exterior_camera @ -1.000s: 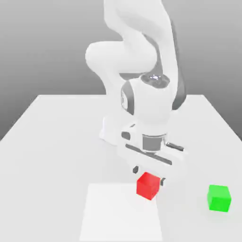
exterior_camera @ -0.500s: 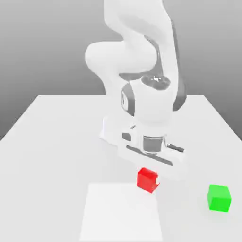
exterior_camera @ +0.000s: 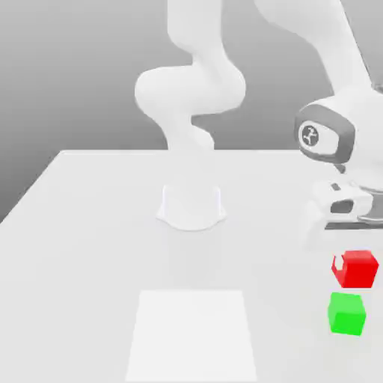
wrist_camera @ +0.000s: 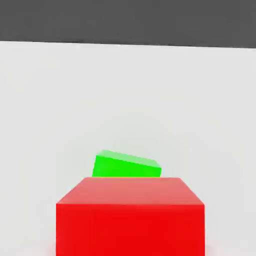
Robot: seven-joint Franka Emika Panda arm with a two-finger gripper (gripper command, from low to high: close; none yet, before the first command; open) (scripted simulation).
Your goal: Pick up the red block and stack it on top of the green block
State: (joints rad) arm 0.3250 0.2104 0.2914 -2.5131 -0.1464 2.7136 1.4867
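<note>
Red block [exterior_camera: 357, 270]: your hand [exterior_camera: 354, 250] grips it above the green block [exterior_camera: 346, 314]. Likely light, stiff and smooth; keep your hold centred on opposite flat sides.

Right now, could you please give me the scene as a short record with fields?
red block: held in the tool, raised off the table
green block: on the table, standing apart from the white square
white square: flat on the table, nothing on it
block contact: cannot tell for certain; a gap shows between red block and green block in the exterior view
stack: not yet made
</note>
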